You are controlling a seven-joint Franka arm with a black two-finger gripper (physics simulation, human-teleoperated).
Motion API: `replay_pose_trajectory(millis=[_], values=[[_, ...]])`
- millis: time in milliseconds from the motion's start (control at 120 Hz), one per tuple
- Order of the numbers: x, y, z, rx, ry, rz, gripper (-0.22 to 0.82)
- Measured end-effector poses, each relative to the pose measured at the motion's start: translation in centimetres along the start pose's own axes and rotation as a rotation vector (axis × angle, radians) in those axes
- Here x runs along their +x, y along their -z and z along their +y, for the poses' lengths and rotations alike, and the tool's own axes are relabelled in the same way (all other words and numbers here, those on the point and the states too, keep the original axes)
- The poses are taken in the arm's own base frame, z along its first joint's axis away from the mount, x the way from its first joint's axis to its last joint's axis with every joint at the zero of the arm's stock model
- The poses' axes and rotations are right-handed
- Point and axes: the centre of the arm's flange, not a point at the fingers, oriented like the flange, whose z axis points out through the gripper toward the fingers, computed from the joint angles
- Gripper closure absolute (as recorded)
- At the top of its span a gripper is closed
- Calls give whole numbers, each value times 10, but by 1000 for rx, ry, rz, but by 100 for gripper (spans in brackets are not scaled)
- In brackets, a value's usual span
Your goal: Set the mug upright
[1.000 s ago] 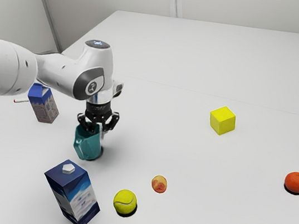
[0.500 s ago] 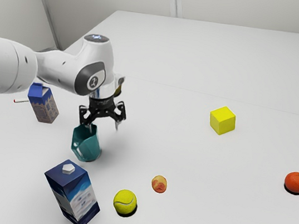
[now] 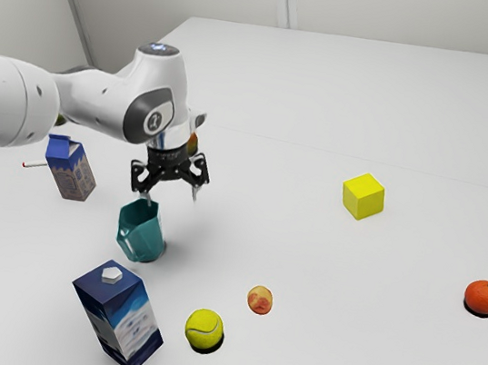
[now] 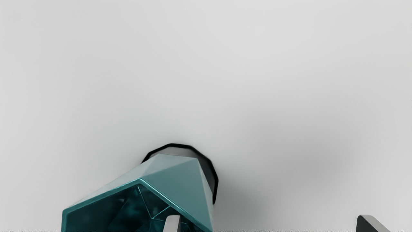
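Note:
The teal mug (image 3: 143, 233) stands on its base on the table in the exterior view, its mouth facing up and its handle toward the exterior view's lower left. Just above it is my gripper (image 3: 171, 199), open, one finger over the mug's mouth and the other out past its side. In the wrist view, the mug (image 4: 180, 190) shows its hollow inside and dark base ring. My gripper (image 4: 268, 224) has its fingers wide apart there, one across the mug's opening and the other over bare table, with nothing held.
A dark blue carton (image 3: 118, 315) stands close to the mug, toward the camera, with a tennis ball (image 3: 204, 329) and a small peach-coloured fruit (image 3: 259, 300) beyond it. A smaller carton (image 3: 71, 170) stands behind. Farther off are a yellow cube (image 3: 363, 197) and an orange (image 3: 482, 298).
My gripper has let go of the mug, opened and risen above it. The mug has shifted very slightly and stands on the table.

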Motion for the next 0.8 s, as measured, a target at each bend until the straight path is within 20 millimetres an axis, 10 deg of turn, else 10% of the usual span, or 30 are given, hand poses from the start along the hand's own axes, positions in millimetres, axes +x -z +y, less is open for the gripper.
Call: replay_pose_trajectory(millis=[533,800], values=[[13,89,-12,-2,-88,35,0],[39,156,-70,-62,-198,77,0]])
